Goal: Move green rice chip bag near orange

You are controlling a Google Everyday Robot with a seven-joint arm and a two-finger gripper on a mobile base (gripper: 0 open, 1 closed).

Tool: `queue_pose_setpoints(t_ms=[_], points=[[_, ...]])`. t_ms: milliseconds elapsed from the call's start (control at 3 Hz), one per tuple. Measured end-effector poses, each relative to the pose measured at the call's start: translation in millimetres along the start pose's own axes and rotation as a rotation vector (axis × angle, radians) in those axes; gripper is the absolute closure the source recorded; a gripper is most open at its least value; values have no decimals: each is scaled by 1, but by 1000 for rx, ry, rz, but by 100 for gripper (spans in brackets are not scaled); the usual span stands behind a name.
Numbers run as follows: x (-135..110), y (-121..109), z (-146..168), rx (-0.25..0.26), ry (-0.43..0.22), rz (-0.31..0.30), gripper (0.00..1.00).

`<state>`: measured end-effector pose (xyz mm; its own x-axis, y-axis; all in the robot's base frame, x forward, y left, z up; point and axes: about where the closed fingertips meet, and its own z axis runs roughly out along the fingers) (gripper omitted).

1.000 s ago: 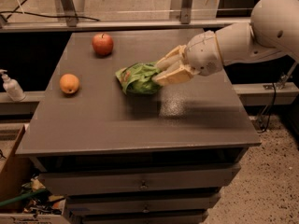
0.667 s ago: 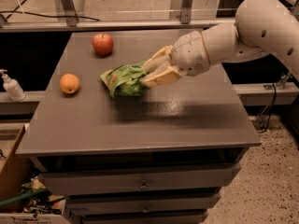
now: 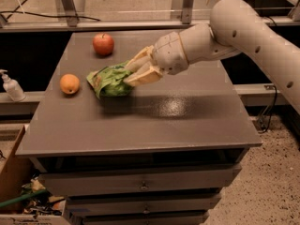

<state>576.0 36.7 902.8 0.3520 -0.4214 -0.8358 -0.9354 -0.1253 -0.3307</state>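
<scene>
The green rice chip bag (image 3: 108, 80) is crinkly bright green and hangs just above the grey table (image 3: 154, 121), left of centre. My gripper (image 3: 132, 71) reaches in from the right and is shut on the bag's right end. The orange (image 3: 70, 84) sits on the table's left side, a short gap to the left of the bag.
A red apple (image 3: 103, 44) sits at the back left of the table. A white pump bottle (image 3: 11, 86) stands on a ledge off the table's left edge. A cardboard box (image 3: 11, 172) with clutter is on the floor at lower left. Drawers run below the tabletop.
My gripper has carried the bag leftward across the table, from near the centre toward the orange. The orange and the apple have not moved.
</scene>
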Motion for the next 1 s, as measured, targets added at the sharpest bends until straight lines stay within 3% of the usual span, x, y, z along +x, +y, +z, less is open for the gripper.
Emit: queue_pose_setpoints(t_ms=[667, 1000], points=[[8, -21, 38, -29, -5, -40, 100], [17, -24, 48, -41, 11, -41, 82]])
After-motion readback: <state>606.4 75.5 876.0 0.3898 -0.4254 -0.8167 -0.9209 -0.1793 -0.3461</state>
